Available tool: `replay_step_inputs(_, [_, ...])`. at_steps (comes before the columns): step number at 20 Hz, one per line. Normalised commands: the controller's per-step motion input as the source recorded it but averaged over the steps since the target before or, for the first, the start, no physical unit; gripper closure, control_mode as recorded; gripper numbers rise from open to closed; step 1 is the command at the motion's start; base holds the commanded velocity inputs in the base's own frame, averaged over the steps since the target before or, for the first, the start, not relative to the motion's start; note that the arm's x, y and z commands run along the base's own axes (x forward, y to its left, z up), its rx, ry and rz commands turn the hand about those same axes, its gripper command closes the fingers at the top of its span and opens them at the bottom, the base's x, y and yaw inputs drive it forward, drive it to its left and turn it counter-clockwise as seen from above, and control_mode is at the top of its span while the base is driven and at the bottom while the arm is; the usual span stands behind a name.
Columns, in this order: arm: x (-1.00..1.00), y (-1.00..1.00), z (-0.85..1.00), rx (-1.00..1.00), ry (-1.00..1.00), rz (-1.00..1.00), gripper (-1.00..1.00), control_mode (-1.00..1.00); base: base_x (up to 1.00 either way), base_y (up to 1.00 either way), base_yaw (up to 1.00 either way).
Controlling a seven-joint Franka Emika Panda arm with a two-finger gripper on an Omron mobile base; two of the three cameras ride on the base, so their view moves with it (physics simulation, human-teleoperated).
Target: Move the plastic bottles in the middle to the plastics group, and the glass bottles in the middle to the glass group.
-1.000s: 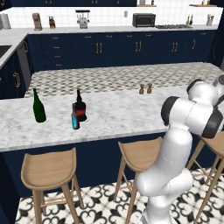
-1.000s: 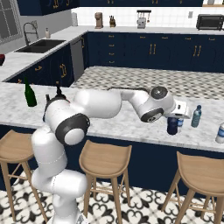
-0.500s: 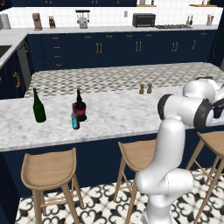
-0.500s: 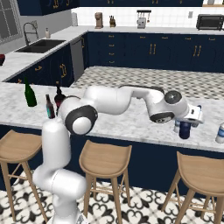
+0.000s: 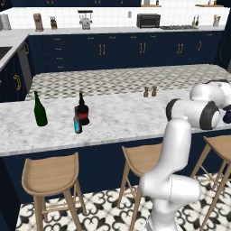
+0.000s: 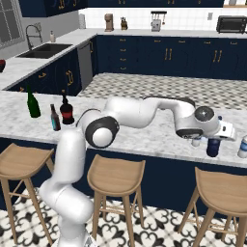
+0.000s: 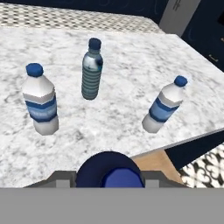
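Swinging further toward the right end of the white marble counter (image 6: 144,135) over the last second, the arm had carried the stubby dark navy-blue plastic bottle (image 6: 212,147) along with it, so that in the right base view the bottle now sat just beside the slim pale blue-grey water bottle (image 6: 243,146) with the blue cap. The hand (image 7: 109,175) was closed partway around the navy bottle's rounded top (image 7: 109,171), the two dark tips showing on either side of it in the hand view, which suggested the bottle was held rather than released. Ahead of it in the hand view stood three more bottles: a ribbed grey-blue one (image 7: 91,70) and two whitish ones with blue bands (image 7: 40,99) (image 7: 163,106), all upright and well apart from each other. At the far left end of the counter, the small slim dark bottle with the cyan lower part (image 5: 78,124) stood just beside the bulbous red-labelled bottle (image 5: 82,109), with the tall dark-green wine bottle (image 5: 39,109) nearby. Judging from this, the navy bottle had nearly reached the plastics group and needed only setting down and letting go.
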Motion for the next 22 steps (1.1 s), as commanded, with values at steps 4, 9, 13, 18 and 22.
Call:
replay_step_inputs(4, [0.25, 0.13, -0.09, 0.0, 0.0, 0.0, 1.0, -1.0, 0.0, 0.0, 0.0])
replay_step_inputs(9, [0.37, 0.06, -0.07, 0.0, 0.0, 0.0, 1.0, -1.0, 0.0, 0.0, 0.0])
replay_step_inputs(13, [0.43, 0.0, -0.16, 0.0, 0.0, 0.0, 1.0, -1.0, 0.0, 0.0, 0.0])
replay_step_inputs(18, [0.34, 0.0, -0.23, 0.0, 0.0, 0.0, 1.0, -1.0, 0.0, 0.0, 0.0])
replay_step_inputs(22, [0.36, -0.14, -0.22, 0.0, 0.0, 0.0, 1.0, -1.0, 0.0, 0.0, 0.0])
